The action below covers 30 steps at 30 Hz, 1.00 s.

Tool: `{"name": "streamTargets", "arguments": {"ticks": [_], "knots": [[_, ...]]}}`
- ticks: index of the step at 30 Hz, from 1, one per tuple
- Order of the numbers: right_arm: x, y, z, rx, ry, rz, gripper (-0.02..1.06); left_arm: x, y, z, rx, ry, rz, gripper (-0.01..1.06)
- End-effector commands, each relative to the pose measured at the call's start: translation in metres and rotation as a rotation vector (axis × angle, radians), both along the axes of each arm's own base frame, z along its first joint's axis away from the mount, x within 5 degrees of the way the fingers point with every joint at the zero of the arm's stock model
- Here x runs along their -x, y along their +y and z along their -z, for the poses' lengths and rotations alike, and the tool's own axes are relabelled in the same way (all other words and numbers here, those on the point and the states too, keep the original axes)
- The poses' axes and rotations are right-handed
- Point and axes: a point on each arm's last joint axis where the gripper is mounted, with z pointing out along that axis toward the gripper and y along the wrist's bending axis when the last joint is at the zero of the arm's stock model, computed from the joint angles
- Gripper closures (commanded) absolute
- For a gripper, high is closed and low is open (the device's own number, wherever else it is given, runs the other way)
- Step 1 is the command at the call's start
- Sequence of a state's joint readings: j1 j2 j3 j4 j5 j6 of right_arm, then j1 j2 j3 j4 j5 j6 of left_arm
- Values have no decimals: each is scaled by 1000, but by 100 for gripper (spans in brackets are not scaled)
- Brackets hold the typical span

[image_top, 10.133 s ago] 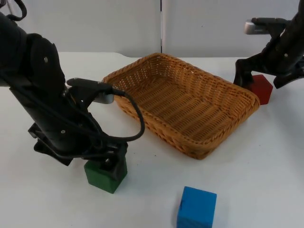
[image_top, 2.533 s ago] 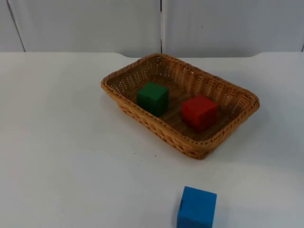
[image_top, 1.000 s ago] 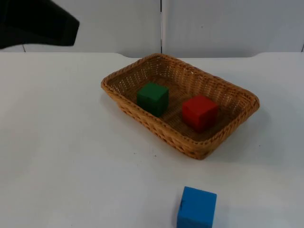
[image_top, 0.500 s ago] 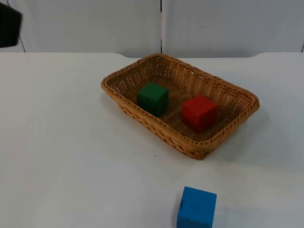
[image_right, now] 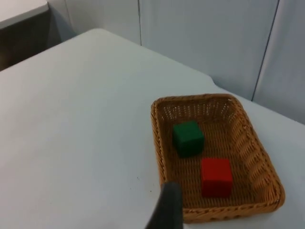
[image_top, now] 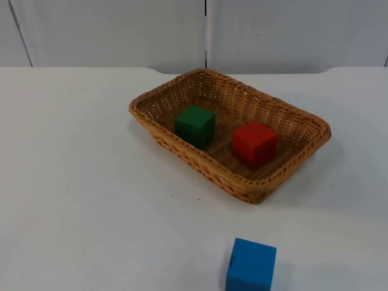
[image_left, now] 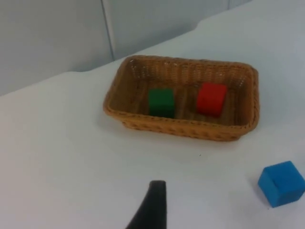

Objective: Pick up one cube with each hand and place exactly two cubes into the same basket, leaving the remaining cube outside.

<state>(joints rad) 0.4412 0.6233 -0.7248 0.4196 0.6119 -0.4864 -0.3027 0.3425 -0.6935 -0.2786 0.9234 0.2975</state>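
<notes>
The left pincer (image_left: 151,206) is pulled back high above the counter (image_top: 73,182), looking down on the whole scene; a single black fingertip is all that is visible of it, so I cannot tell how far open it is, and nothing hangs from it. Going left to right across the counter, the basket (image_top: 151,124) sits toward the far edge, about midway along it, set at an angle. Inside, the green cube (image_top: 194,125) stands to the left and the red cube (image_top: 254,143) to its right, close but apart, both flat on the weave. The blue cube (image_top: 250,265) lies at the near edge, well apart from the basket. The right pincer (image_right: 167,207) is likewise raised and withdrawn, its opening impossible to judge. The goal looks met; the sound course is probably to keep both arms clear, high and away from the basket rim, and leave the blue cube alone.
</notes>
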Motion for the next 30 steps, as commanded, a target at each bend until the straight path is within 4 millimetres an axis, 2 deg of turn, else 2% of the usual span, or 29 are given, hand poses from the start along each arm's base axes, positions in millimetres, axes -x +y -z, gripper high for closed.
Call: {"name": "streamTargets", "arguments": {"ticks": [1, 6, 12, 18, 25, 30], "knots": [[5, -2, 2, -10, -8, 1, 35, 8, 5, 3, -7, 2, -24, 22], [16, -7, 12, -32, -4, 9, 35, 23, 13, 7, 9, -51, -66, 22], [26, -12, 24, -44, -7, 12, 35, 32, 16, 34, 33, -28, -88, 22], [40, -18, 24, -54, -26, 4, 35, 49, 25, 43, 27, -59, -118, 22], [50, -25, 23, -53, -48, 29, 35, 50, 32, 48, -5, -33, -185, 22], [57, -30, 24, -48, -50, 42, 35, 43, 29, 62, -4, 22, -192, 22]]}}
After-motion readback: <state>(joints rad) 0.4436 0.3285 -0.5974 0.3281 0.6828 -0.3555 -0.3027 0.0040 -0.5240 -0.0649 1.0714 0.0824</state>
